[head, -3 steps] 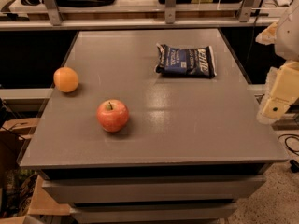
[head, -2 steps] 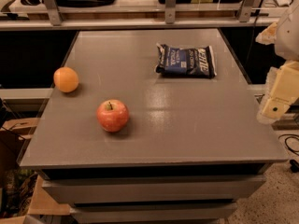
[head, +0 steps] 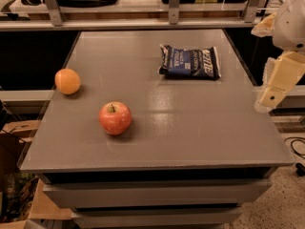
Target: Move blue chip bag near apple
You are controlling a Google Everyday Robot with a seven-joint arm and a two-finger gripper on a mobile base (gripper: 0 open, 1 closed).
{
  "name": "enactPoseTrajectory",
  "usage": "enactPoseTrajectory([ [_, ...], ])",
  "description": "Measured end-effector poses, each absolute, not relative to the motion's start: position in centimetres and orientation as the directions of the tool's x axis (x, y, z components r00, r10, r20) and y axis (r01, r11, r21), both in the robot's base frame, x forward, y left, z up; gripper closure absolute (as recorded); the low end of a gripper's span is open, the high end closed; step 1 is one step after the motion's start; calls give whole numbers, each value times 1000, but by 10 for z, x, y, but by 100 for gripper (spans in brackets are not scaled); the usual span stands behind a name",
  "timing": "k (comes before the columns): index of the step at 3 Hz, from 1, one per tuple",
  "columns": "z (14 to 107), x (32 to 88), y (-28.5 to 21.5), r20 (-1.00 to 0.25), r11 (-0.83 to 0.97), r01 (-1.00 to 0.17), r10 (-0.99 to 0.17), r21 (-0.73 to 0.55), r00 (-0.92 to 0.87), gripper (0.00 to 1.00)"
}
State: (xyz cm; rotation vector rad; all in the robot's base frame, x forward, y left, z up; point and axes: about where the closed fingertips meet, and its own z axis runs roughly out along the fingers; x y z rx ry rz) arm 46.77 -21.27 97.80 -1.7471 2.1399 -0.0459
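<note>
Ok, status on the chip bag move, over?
Gripper beside table right edge, touching nothing. Blue chip bag flat at far right, apart from apple. Nothing between them; orange off left.

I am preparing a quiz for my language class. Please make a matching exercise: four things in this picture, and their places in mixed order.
Things:
1. blue chip bag
2. apple
3. orange
4. gripper

Places:
A. at the left edge of the table
B. beyond the table's right edge, touching nothing
C. far right part of the table
D. towards the front, left of centre

Pairs: 1-C; 2-D; 3-A; 4-B
</note>
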Motion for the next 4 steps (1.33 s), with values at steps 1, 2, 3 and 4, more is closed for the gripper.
enactPoseTrajectory([
  [1, 974, 504, -195, -299, 164, -950, -951, -267, -80, 0],
  [2, 963, 546, -176, -311, 115, -954, -950, -278, -24, 0],
  [3, 949, 583, -168, -309, 114, -950, -951, -289, -20, 0],
  [4, 935, 616, -158, -298, 124, -946, -954, -301, -30, 0],
])
